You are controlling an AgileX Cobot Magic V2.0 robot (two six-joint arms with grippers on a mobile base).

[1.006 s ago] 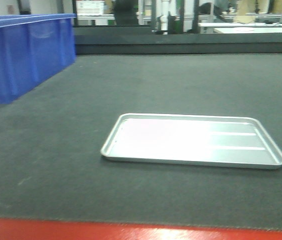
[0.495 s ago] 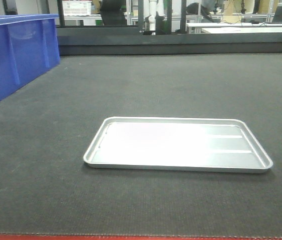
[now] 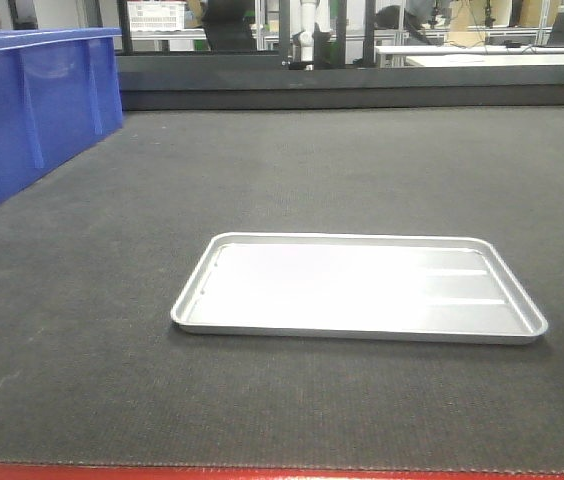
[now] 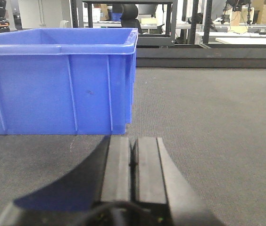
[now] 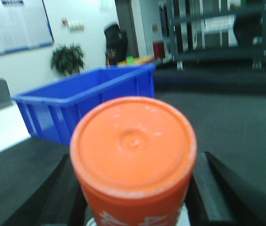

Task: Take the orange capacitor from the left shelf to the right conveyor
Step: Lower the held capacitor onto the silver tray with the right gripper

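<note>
The tray (image 3: 194, 300) is lying on the conveyor (image 3: 362, 160), toward its front edge. The bin (image 3: 22, 110) is standing well behind it, to the left. The left gripper (image 4: 133, 157) is sitting before the bin's right corner. The capacitor (image 5: 133, 150) is sitting between the right gripper (image 5: 135, 197) jaws, right of the bin.

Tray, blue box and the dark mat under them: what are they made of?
Tray: likely metal, silvery, with bright glare and pressed ridges. Blue box: probably moulded plastic, slightly glossy, with ribbed walls. Dark mat: looks like rubber or coated fabric, matte, with a fine woven texture; which one is unclear.
</note>
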